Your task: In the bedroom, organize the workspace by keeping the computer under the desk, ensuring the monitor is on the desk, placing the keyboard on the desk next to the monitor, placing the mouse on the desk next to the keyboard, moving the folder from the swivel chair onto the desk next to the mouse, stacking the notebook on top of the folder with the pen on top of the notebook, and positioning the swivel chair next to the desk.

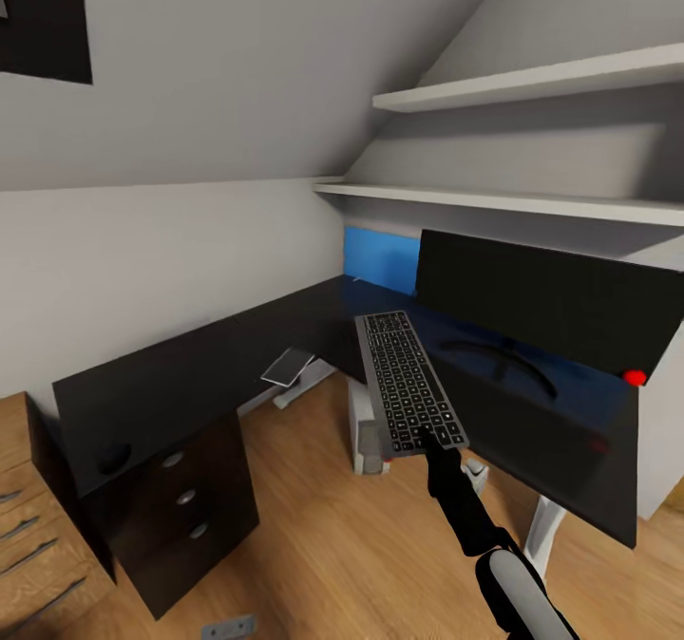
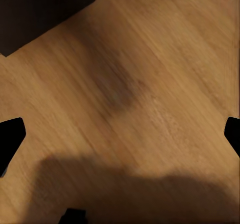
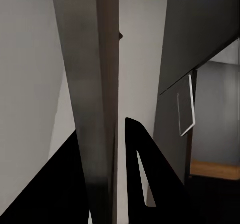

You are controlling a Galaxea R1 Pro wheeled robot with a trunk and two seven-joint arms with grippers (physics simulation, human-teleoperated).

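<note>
Right gripper [image 1: 435, 439]: clamped on near short edge of the keyboard [image 1: 408, 381]; in right wrist view black fingers [image 3: 150, 174] pressed to both sides of the grey slab seen edge-on.
Right arm [image 1: 494, 550]: black forearm, grey link, rising from lower right of head view.
Left gripper [image 2: 120, 134]: spread wide, black fingertips [image 2: 11, 136] at opposite edges of left wrist view, nothing between; pointed at bare floor.
Keyboard: slim, long, dark grey keys on grey frame; lengthwise away from robot, far end over the desk [image 1: 171, 384], near end past front edge, tilted; contact with top not clear.
Monitor [image 1: 546, 303]: wide black screen on desk's right wing, just right of keyboard; red dot at lower right corner, curved foot reflected in top.
Notebook [image 1: 288, 366]: small grey, white-edged, at inner corner of desk; resting surface unclear.
Computer [image 1: 369, 436]: white and grey case on floor under desk, partly hidden by keyboard.
Desk: L-shaped glossy black top, white legs, drawer unit with 3 round knobs at left end.
Room: wooden floor [image 1: 323, 545], sloped grey ceiling, 2 white wall shelves [image 1: 532, 82], blue wall panel [image 1: 380, 258] behind desk, light wooden dresser [image 1: 28, 526] at far left.
</note>
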